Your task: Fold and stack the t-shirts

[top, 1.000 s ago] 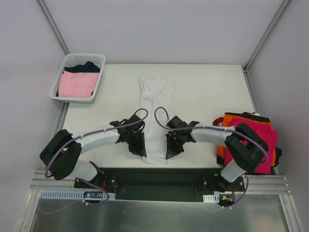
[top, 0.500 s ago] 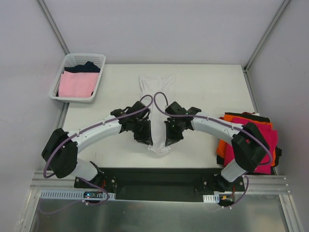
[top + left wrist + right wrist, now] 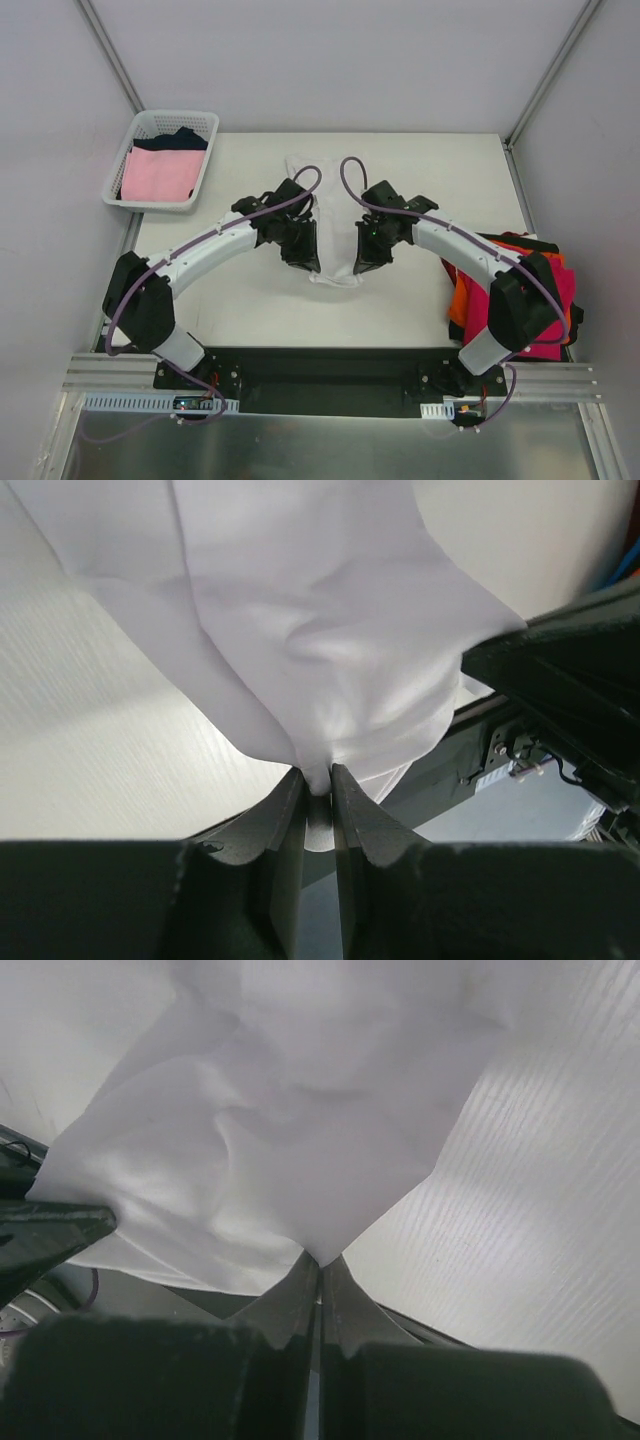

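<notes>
The white t-shirt [image 3: 337,265] is lying right of the basket [image 3: 160,158], its long axis pointing away from the arms. The left gripper [image 3: 317,785], nearer the basket, and the right gripper [image 3: 318,1260] are each pinching 1 near corner, jaws narrowed on cloth, likely aiming for the far end.

— what lies off to the left of the left fingers [image 3: 303,255]?
— a white lattice basket [image 3: 150,205], well apart from them, at the table's far left corner.
— and under both pairs of fingers?
— the white table [image 3: 440,180], with a faint grain. a metal rail [image 3: 330,400] runs along its near edge, behind them.
</notes>
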You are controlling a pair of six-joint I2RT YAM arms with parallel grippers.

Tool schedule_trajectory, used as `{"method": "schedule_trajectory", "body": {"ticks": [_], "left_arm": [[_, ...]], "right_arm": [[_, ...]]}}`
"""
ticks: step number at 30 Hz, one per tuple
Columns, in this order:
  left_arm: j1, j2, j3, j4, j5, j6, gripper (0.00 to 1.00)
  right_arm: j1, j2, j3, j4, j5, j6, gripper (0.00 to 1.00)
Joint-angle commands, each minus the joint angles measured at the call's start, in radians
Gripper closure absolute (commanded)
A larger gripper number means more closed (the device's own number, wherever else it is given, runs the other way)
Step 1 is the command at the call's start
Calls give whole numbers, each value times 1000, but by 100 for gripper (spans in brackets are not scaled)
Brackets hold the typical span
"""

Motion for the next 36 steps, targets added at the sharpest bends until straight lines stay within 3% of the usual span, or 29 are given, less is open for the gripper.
{"method": "schedule_trajectory", "body": {"ticks": [1, 17, 30, 36], "left_arm": [[44, 43, 80, -52, -9, 61, 84], [218, 325, 418, -115, 77, 147, 84], [297, 568, 722, -202, 128, 198, 84], [346, 618, 739, -210, 143, 195, 84]], "right_arm": [[-32, 12, 86, -50, -16, -51, 99], [-216, 244, 391, -116, -204, -121, 99], [-288, 485, 621, -99, -342, -107, 99], [-302, 560, 684, -65, -388, -66, 99]]}}
